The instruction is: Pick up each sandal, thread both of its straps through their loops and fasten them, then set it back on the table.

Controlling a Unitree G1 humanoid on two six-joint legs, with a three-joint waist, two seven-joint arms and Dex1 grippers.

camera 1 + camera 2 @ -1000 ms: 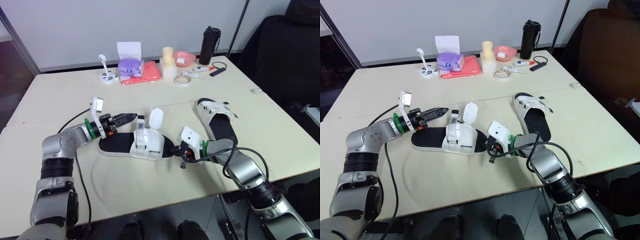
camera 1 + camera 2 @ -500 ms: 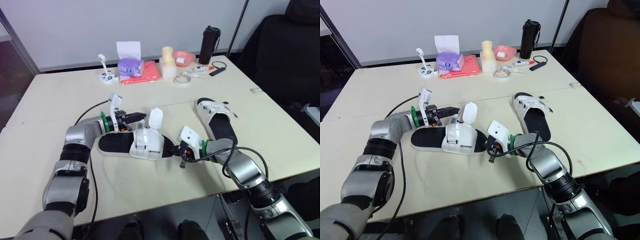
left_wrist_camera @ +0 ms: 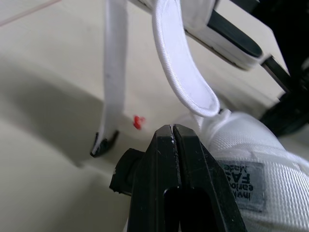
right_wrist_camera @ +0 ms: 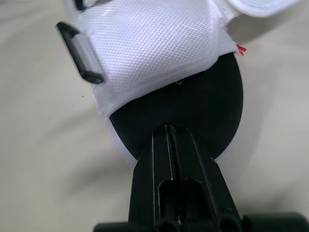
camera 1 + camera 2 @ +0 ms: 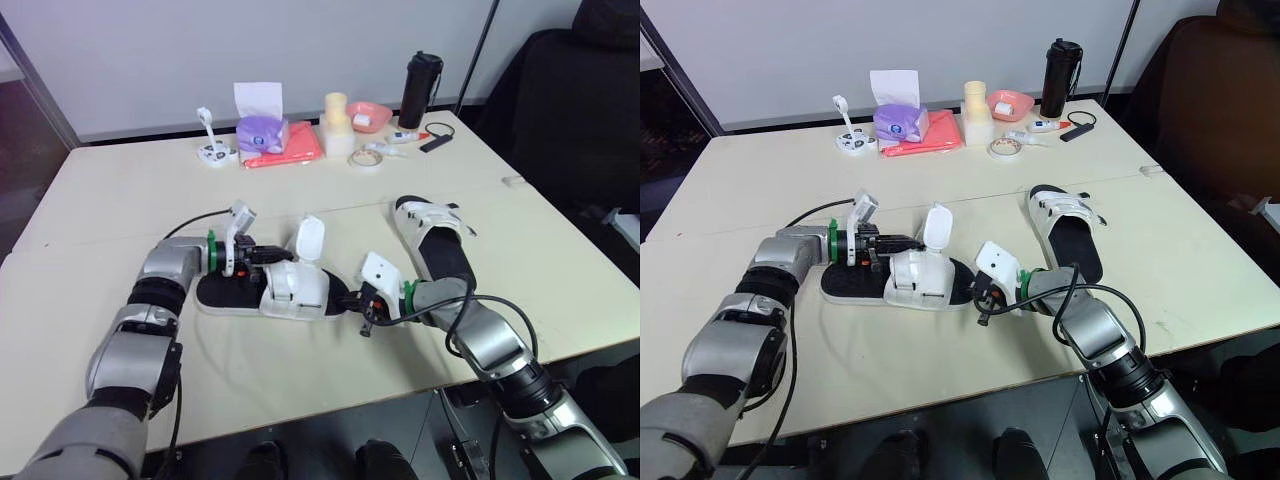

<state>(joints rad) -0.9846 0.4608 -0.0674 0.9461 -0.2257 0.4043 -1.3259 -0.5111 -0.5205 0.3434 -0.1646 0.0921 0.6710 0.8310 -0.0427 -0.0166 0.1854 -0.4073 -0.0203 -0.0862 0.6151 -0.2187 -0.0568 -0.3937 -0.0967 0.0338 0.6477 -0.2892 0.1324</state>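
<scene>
On the table (image 5: 120, 200), the white, black-soled sandal (image 5: 295, 290) lies with strap (image 5: 311, 238) upright.

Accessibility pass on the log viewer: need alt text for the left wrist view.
The left gripper, black fingers shut, points at the white mesh upper of a sandal lying on a cream table. Two unfastened white straps stand loose beyond its tips: a wide strap and a narrow strap.

I see my left gripper (image 3: 173, 133) with its black fingers (image 3: 154, 164) pressed together, tips just beside the white mesh sandal (image 3: 251, 150). A wide strap (image 3: 181, 77) and a narrow strap (image 3: 114, 72) hang loose over the beige worktop (image 3: 43, 96).
</scene>
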